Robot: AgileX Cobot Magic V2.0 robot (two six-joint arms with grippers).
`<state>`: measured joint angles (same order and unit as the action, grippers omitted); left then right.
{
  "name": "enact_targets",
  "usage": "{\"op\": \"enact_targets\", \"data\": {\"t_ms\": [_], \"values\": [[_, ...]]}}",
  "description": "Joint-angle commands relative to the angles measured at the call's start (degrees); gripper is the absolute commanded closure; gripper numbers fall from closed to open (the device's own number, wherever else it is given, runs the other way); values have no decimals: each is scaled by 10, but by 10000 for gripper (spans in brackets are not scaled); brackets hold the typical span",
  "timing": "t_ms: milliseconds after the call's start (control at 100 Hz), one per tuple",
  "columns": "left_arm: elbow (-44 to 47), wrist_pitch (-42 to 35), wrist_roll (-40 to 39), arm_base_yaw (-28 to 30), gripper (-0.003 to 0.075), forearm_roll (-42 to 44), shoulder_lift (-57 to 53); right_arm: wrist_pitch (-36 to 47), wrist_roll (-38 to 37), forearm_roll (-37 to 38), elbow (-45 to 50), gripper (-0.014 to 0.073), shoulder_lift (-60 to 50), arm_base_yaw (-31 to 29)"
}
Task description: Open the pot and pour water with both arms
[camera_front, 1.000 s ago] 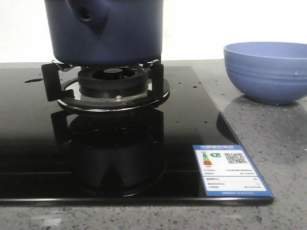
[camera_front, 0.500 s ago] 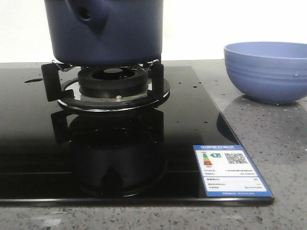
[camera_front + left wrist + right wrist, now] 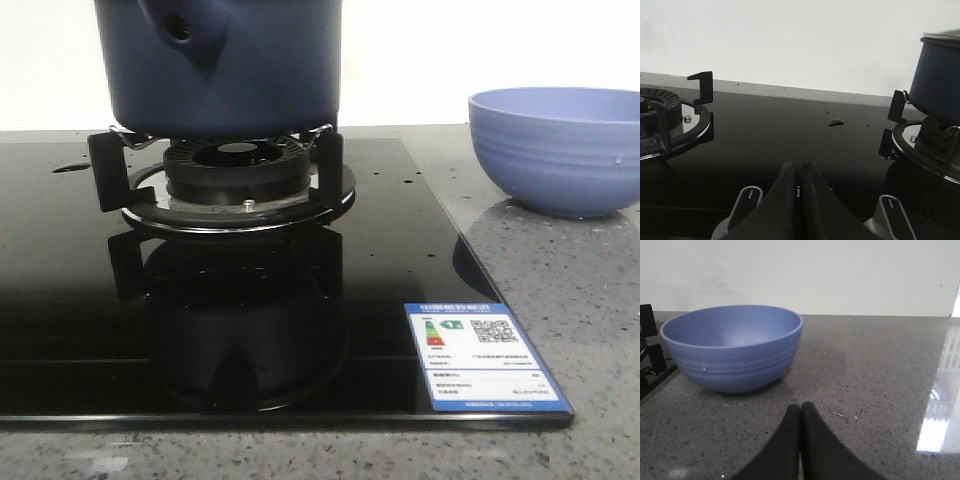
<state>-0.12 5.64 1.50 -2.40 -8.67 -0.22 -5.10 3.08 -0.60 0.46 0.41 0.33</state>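
My left claw point(image 3: 801, 172) is pressed together with nothing between its dark tapered tips, low over the glossy black glass of the cooktop point(image 3: 780, 130). Ahead of it and off to one side, the pot point(image 3: 939, 75) sits on the burner point(image 3: 927, 145), propped on black prongs so flame could reach its base. It is well apart from my claw; I judge the lid, whose pale rim shows at the top, has not yet been touched. In the front view the pot point(image 3: 225, 60) shows matte navy walls, straight and round, with a tapered stub point(image 3: 180, 30) bearing a round hole, which looks to serve as a grip or spout.

My right claw point(image 3: 800, 432) is likewise shut and empty, over the speckled grey stone tabletop point(image 3: 880, 370). Just ahead of it stands the bowl point(image 3: 732, 347), periwinkle, smooth inside, faintly ribbed outside, mouth up and near the cooktop's edge, most likely to receive the water.

A blue energy label point(image 3: 487, 357) is stuck flat on the glass corner.
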Motion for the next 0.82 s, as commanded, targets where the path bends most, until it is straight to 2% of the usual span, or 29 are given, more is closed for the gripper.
{"op": "enact_targets", "data": {"t_ms": [0, 220, 810], "values": [[20, -39, -5, -4, 741, 0, -16, 27, -3, 14, 14, 655, -22, -3], [20, -39, -5, -4, 741, 0, -15, 2, -3, 21, 14, 655, -19, -13], [20, -39, -5, -4, 741, 0, -15, 2, -3, 21, 14, 655, -19, -13]]}}
